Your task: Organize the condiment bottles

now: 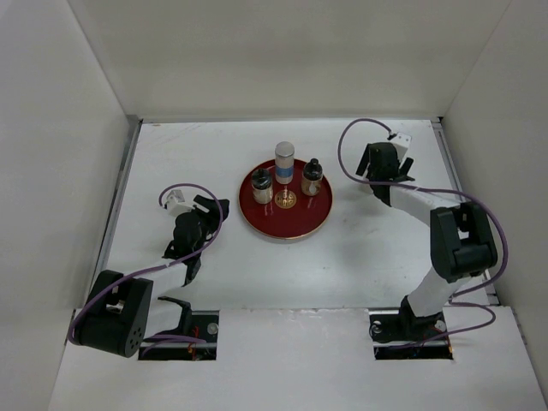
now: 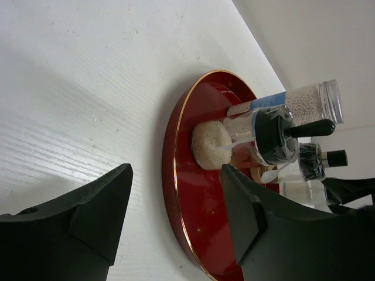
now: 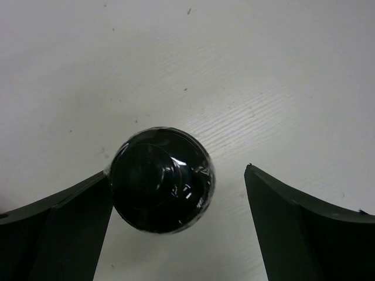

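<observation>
Three condiment bottles stand on the round red tray (image 1: 300, 224). They are the taller pale bottle with grey cap and blue band (image 1: 284, 161) and two short black-topped ones (image 1: 262, 184) (image 1: 312, 176). In the left wrist view the tray (image 2: 176, 193), the tall bottle (image 2: 304, 102) and a short bottle (image 2: 258, 134) show. My left gripper (image 1: 216, 210) (image 2: 176, 172) is open and empty, at the tray's left rim. My right gripper (image 1: 384, 169) (image 3: 179, 175) is open. It points down around the fourth short bottle's black top (image 3: 161, 180), which lies against the left finger. The arm hides this bottle in the top view.
A gold emblem (image 1: 285, 200) marks the tray's centre. The fourth bottle stands on the white table (image 3: 234, 70) right of the tray. White walls close in the table on the left, right and back.
</observation>
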